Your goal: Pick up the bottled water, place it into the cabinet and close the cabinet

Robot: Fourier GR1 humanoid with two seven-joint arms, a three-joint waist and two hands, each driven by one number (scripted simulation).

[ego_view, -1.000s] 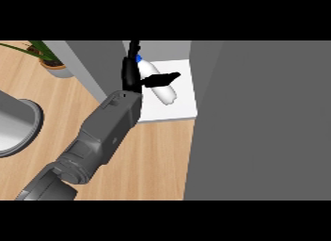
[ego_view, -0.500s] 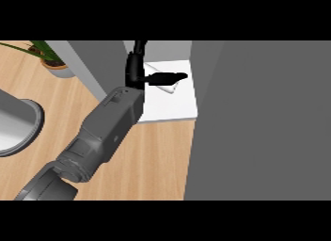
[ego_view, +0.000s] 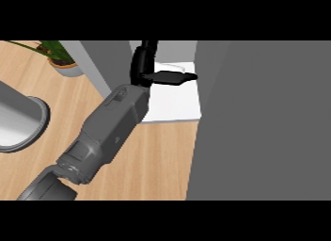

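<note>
hand state: left hand (ego_view: 145,60) is poked into the cabinet opening, with one black bit sticking out sideways to the right. Honestly can't tell if the fingers are apart or clamped on anything.
bottled water: can't make it out for sure. There's a pale curved edge right above that sideways bit, against the white shelf (ego_view: 172,106), so my guess is it's sitting on the shelf, mostly hidden by the hand.
forearm: grey, boxy, matte, running diagonally up from the lower left over the counter (ego_view: 161,155).
right hand: nowhere in the view.
step in hand: looks like the placing/letting-go part. I'd make sure the bottle is lying on the shelf and well back from the front lip, then pull the hand straight out without clipping it.
next: the big flat grey cabinet door (ego_view: 265,117) on the right has to swing shut, so the arm needs to be clear first.
surfaces: counter is light woodgrain, shelf plain smooth white, cabinet panels flat grey.
other stuff: potted plant (ego_view: 57,57) at top left, and a rounded grey cylinder (ego_view: 9,123) at far left, well apart from the cabinet.
</note>
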